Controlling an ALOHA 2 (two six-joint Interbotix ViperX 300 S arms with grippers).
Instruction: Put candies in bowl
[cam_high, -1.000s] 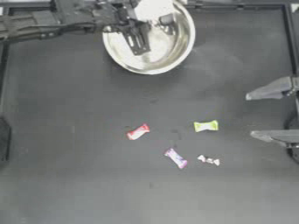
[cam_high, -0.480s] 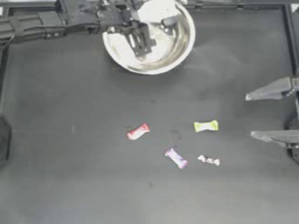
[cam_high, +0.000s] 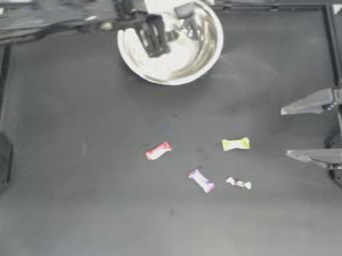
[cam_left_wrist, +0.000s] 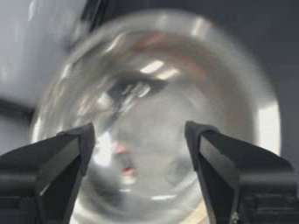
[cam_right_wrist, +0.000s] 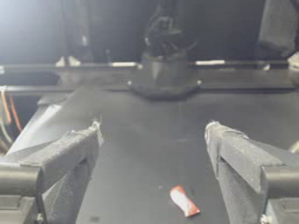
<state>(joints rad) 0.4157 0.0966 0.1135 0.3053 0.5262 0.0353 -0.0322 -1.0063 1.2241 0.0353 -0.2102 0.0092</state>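
My left gripper (cam_high: 155, 39) hangs over the shiny round bowl (cam_high: 200, 60), jaws wide and empty; its wrist view shows the mirror-like inside and a small red-ended candy in it. Four twist-wrapped candies lie on the matte dark surface (cam_high: 80, 200): red (cam_high: 158, 150), yellow-green (cam_high: 235, 144), purple (cam_high: 201, 180), whitish (cam_high: 238, 183). My right gripper (cam_high: 308, 130) waits at the right edge, jaws wide.

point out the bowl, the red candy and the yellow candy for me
bowl (cam_high: 200, 65), top view, bare inner wall.
red candy (cam_high: 158, 150), top view, wrapper middle.
yellow candy (cam_high: 235, 144), top view, wrapper middle.

No readable text, labels or numbers anywhere — candy wrappers too small and blurred; bowl unmarked
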